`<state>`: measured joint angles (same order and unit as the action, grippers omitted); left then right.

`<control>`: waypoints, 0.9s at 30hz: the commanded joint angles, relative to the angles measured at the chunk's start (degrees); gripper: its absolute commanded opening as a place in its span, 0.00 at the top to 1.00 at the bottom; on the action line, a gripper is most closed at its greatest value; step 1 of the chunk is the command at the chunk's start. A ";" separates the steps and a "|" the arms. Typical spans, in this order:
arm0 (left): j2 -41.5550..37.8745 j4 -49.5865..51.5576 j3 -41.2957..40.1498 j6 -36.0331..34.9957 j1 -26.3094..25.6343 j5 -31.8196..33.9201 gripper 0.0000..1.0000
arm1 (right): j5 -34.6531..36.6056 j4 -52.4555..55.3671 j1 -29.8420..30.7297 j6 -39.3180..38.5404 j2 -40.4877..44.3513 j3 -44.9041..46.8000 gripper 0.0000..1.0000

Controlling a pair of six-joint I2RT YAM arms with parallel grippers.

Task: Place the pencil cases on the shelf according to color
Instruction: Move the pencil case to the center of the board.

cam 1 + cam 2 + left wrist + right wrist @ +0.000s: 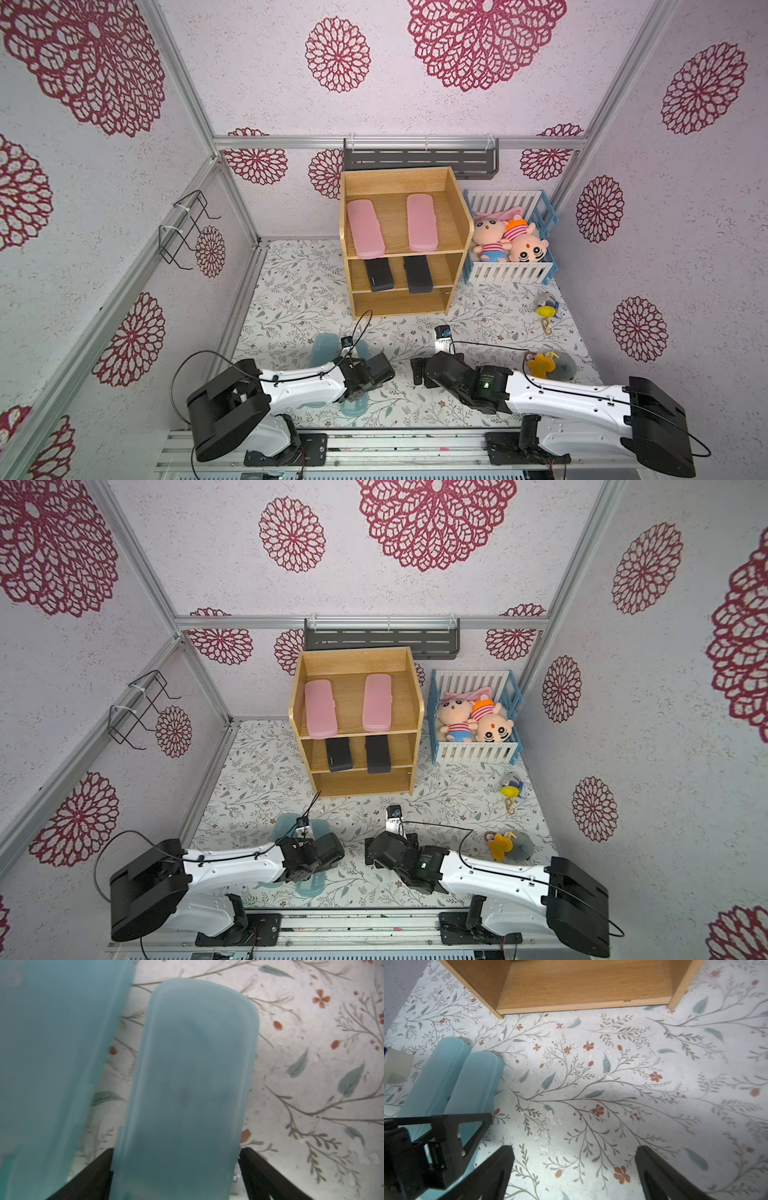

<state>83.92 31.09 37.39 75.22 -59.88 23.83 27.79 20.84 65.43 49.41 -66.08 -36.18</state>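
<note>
My left pincer straddled, wide open, one blue case; I feared snagging the second case just beside it; my right pincer gaped empty.

The shelf is showing light, matt wood with a clear grain, while the pink cases are looking like smooth opaque plastic with a soft sheen and the black cases are reading as matt. The blue cases are appearing as frosted, translucent plastic, and the table is showing a printed floral covering, flaking in small spots. The rack is looking like dark grey matt metal, the toys like plush cloth, the walls rough-textured.
</note>
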 commanded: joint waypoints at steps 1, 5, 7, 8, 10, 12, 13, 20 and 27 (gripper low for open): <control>5.70 -9.09 4.61 -1.29 -1.21 -5.02 0.03 | 4.55 5.50 0.07 2.45 5.14 0.24 0.01; 12.62 -14.00 10.15 -1.21 -1.56 -7.12 0.03 | 6.18 10.43 -0.42 3.70 10.25 0.72 0.01; 15.05 -15.03 12.99 -1.22 -1.65 -7.76 0.03 | 6.66 12.14 -0.56 4.29 12.76 1.00 0.01; 15.94 -14.94 14.54 -1.30 -1.73 -7.79 0.03 | 6.97 12.85 -0.60 4.40 13.98 1.18 0.01; 16.37 -13.70 16.65 -1.15 -1.73 -6.97 0.03 | 7.01 13.66 -0.81 4.51 15.79 1.46 0.01; 14.65 -12.71 16.82 -0.96 -1.73 -5.44 0.03 | 6.53 13.92 -0.83 4.69 16.76 1.60 0.01; 13.00 -11.92 16.37 -0.87 -1.73 -4.27 0.03 | 6.23 14.18 -0.85 4.83 16.87 1.42 0.01; -1.91 0.82 9.93 -0.33 -0.25 1.51 0.03 | 0.97 9.42 -0.92 6.79 11.66 0.94 0.01; -19.94 12.08 -1.51 3.18 2.93 3.84 0.03 | -4.85 3.16 -0.42 8.31 -4.36 -3.39 0.01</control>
<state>68.18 34.79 38.98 76.60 -58.41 25.34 25.78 28.62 64.69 56.23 -66.81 -36.51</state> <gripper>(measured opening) 0.971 0.990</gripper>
